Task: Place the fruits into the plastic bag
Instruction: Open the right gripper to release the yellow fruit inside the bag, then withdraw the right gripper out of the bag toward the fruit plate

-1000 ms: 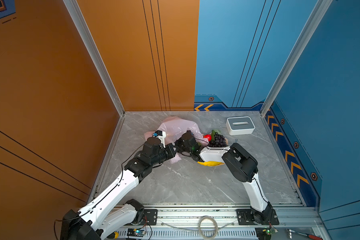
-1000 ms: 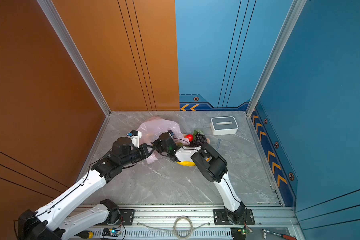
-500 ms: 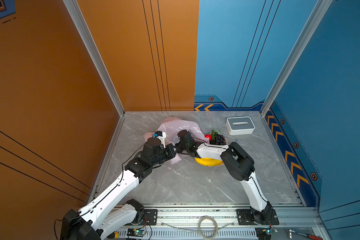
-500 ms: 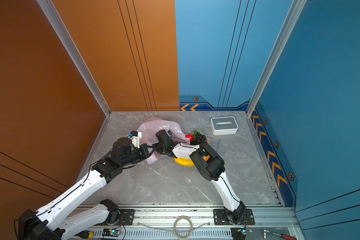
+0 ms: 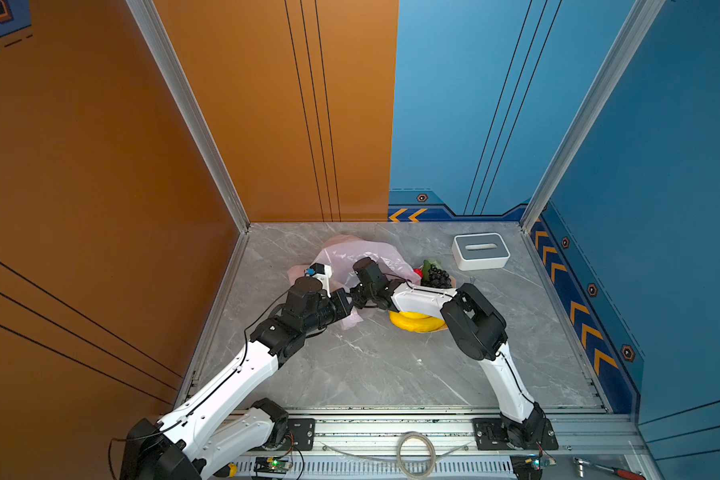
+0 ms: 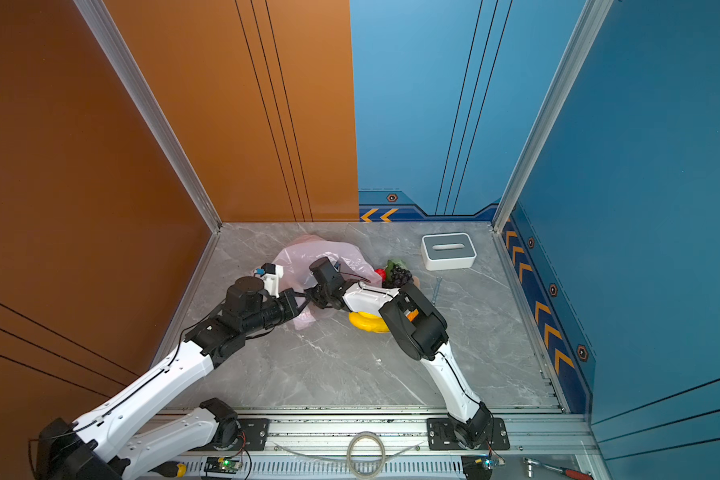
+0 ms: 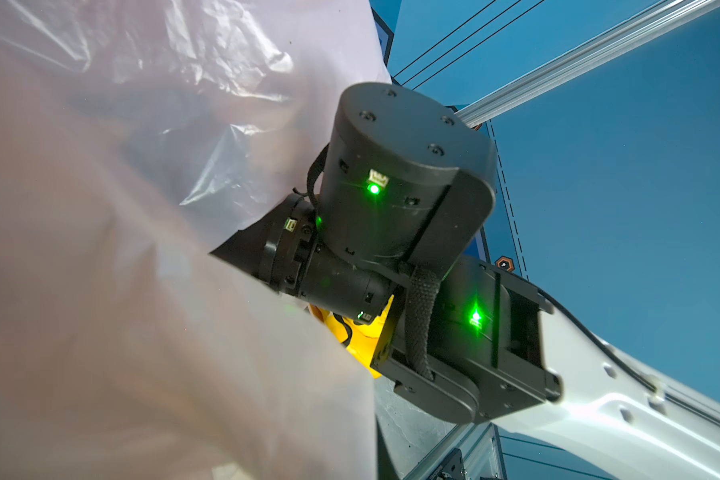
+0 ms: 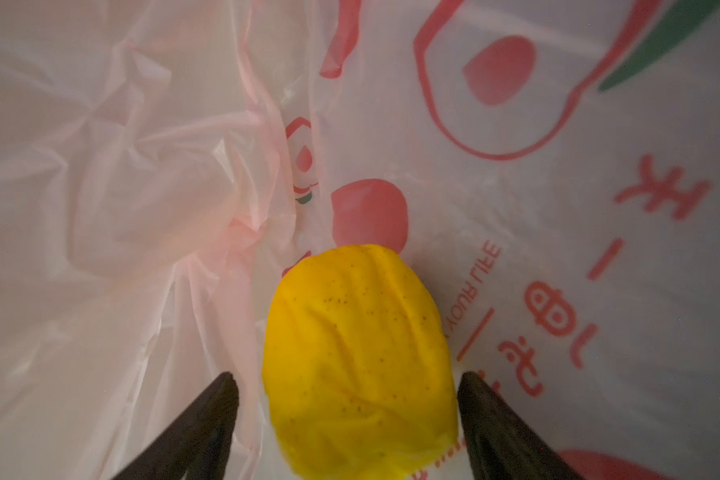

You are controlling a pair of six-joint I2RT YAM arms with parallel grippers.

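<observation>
Pinching the near edge of the plastic bag [image 5: 346,253], the left gripper [image 5: 351,302] is clamped tight on the thin film, left of centre on the marble table [image 5: 350,374]. The right gripper [image 8: 346,376] is inside the bag, its fingers [image 8: 208,415] spread wide on either side of a yellow speckled fruit [image 8: 358,332] lying on the printed film. Further right, a banana bunch [image 5: 414,323] lies under the right forearm, dark grapes [image 5: 436,276] sit behind it, and a slotted box [image 5: 480,250] stands apart.
</observation>
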